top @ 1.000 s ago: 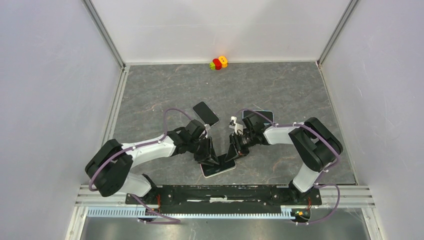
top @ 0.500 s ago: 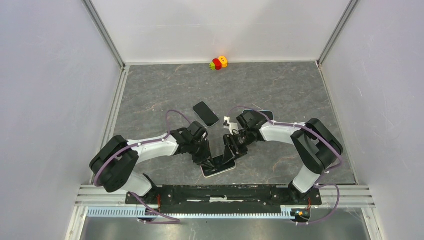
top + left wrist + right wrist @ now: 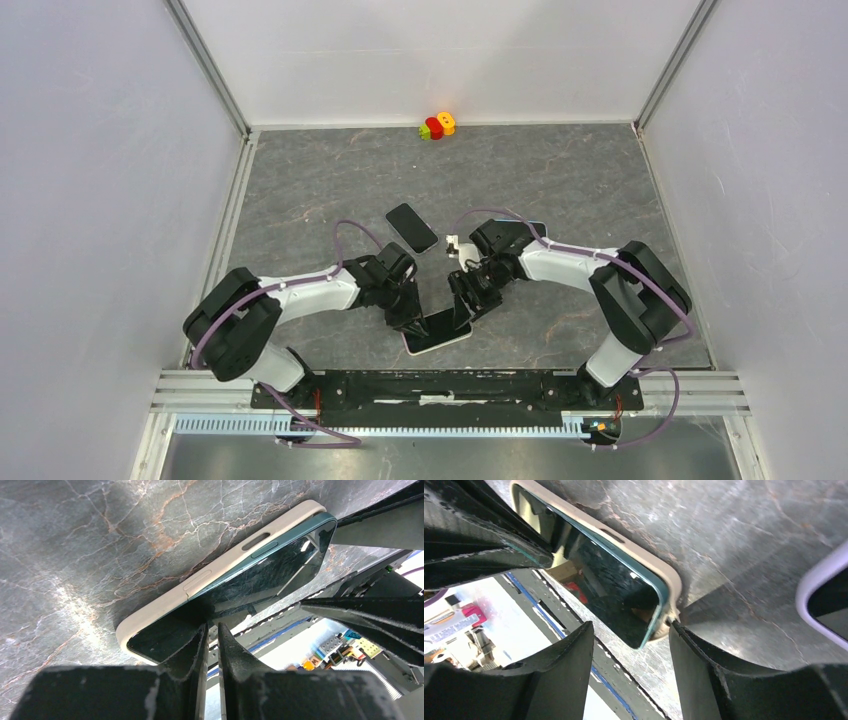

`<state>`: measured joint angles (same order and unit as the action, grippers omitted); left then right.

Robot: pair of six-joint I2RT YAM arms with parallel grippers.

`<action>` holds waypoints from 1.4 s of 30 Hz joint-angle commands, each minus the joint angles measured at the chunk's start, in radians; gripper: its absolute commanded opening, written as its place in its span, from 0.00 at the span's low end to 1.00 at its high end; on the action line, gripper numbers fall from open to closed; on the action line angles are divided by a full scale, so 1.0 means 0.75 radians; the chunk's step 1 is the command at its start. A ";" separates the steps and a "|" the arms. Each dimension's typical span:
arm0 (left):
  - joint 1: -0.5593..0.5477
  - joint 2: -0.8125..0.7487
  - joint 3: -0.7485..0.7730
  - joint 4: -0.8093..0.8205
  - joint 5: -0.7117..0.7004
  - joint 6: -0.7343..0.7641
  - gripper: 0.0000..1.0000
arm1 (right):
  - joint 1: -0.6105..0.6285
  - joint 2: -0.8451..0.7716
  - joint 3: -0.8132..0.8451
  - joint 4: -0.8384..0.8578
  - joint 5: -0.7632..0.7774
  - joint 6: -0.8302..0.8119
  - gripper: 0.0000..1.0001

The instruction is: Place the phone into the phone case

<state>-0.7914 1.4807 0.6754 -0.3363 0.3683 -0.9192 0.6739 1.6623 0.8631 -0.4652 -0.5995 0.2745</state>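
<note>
A dark phone (image 3: 440, 326) with a teal rim lies face up in a cream phone case (image 3: 432, 347) on the grey table near the front edge. In the left wrist view the phone (image 3: 260, 575) sits in the case (image 3: 220, 570) at one end, while the far end's teal rim stands proud. My left gripper (image 3: 212, 627) is shut with only a slit between its fingers, tips down on the glass. My right gripper (image 3: 629, 630) is open across the phone's corner (image 3: 644, 630), one finger against the case (image 3: 644, 552).
A second black phone (image 3: 412, 227) lies behind the grippers. A phone in a pale lilac case (image 3: 824, 600) lies partly under the right arm (image 3: 560, 262). A small red, green and orange toy (image 3: 438, 125) stands at the back wall.
The left gripper's fingers have closed and its tips have settled on the phone's glass. The right gripper has opened wider and shifted slightly toward the phone's corner.
</note>
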 commanded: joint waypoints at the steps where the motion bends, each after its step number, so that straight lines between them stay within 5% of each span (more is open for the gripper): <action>1: -0.002 0.059 0.014 -0.067 -0.087 0.019 0.18 | -0.037 -0.040 0.013 -0.203 0.366 -0.128 0.61; 14: -0.003 0.080 0.035 -0.073 -0.070 0.041 0.18 | -0.082 -0.109 -0.056 -0.042 0.066 -0.054 0.59; 20: -0.002 0.082 0.029 -0.071 -0.068 0.044 0.18 | -0.107 -0.034 -0.118 0.071 0.003 -0.017 0.47; 25: -0.002 0.084 0.030 -0.071 -0.067 0.047 0.18 | -0.109 0.031 -0.086 0.020 0.076 -0.064 0.35; 42: -0.006 0.173 0.163 -0.071 -0.054 0.047 0.18 | -0.013 0.065 -0.134 -0.124 0.545 -0.174 0.18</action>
<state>-0.7933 1.5646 0.7589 -0.3695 0.3946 -0.9180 0.6353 1.6524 0.8116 -0.4698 -0.5491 0.2371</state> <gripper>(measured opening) 0.177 0.196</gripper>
